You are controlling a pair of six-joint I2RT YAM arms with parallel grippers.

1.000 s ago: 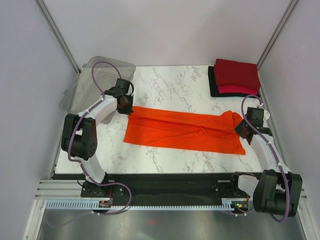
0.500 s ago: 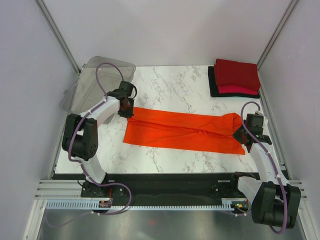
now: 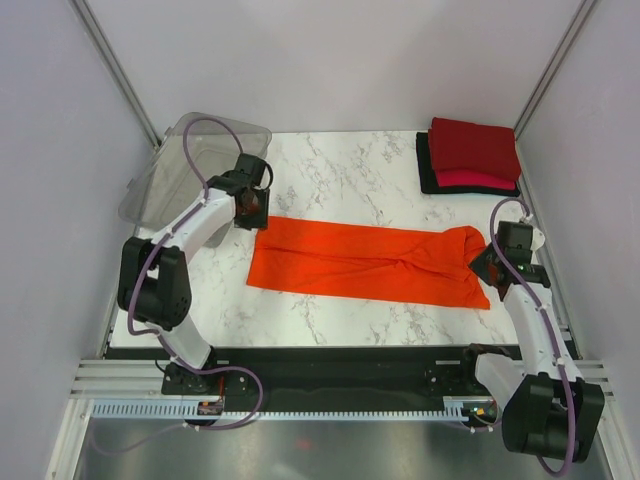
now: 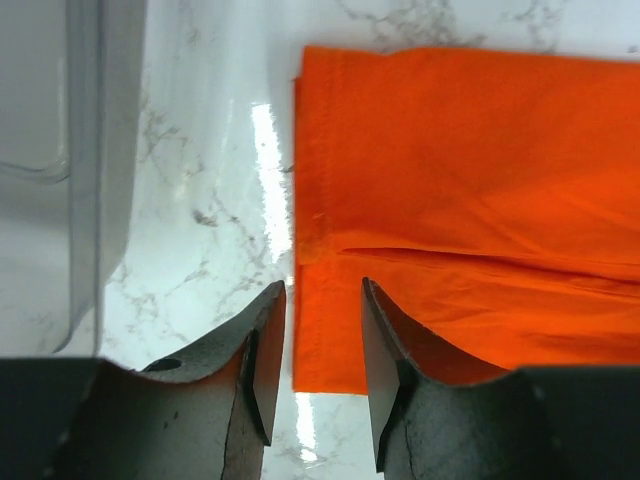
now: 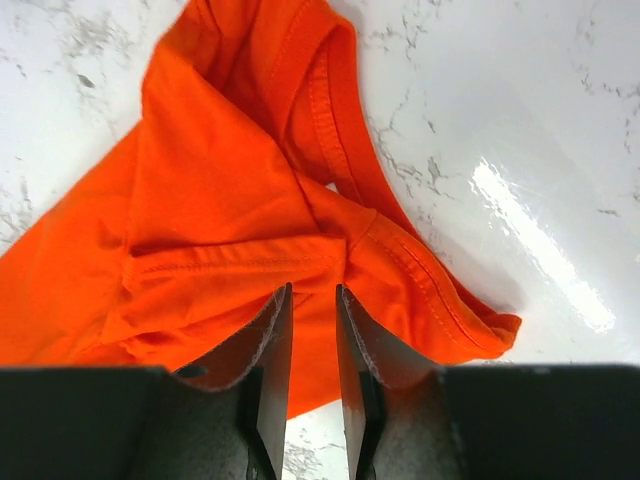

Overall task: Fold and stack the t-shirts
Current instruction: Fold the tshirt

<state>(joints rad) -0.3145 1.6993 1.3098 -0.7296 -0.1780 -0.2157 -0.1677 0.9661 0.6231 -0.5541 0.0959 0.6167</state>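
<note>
at about ten o'clock on the marble table a clear plastic bin sits tilted at the corner. just inside it, the left gripper hovers over the nine o'clock end of the orange t-shirt; in the left wrist view its jaws stand well apart, with the shirt's hemmed edge showing below the gap and no cloth pinched. the shirt lies across the middle of the table as a long narrow band running from nine o'clock to three o'clock, folded lengthwise, with a seam line along it. at the three o'clock end the collar and a sleeve bunch up in a rumpled knot, and the right gripper sits over that knot; its jaws are parted only narrowly, and the cloth looks to lie under them rather than between them. at one o'clock, well apart from all this, the folded shirts are stacked: dark red on top, pinkish-red under it, black at the bottom. the lengthwise fold looks done, so the next move likely calls for tidying the collar end, then gripping one end and carrying it over the other to halve the band before lifting it to the stack.
</note>
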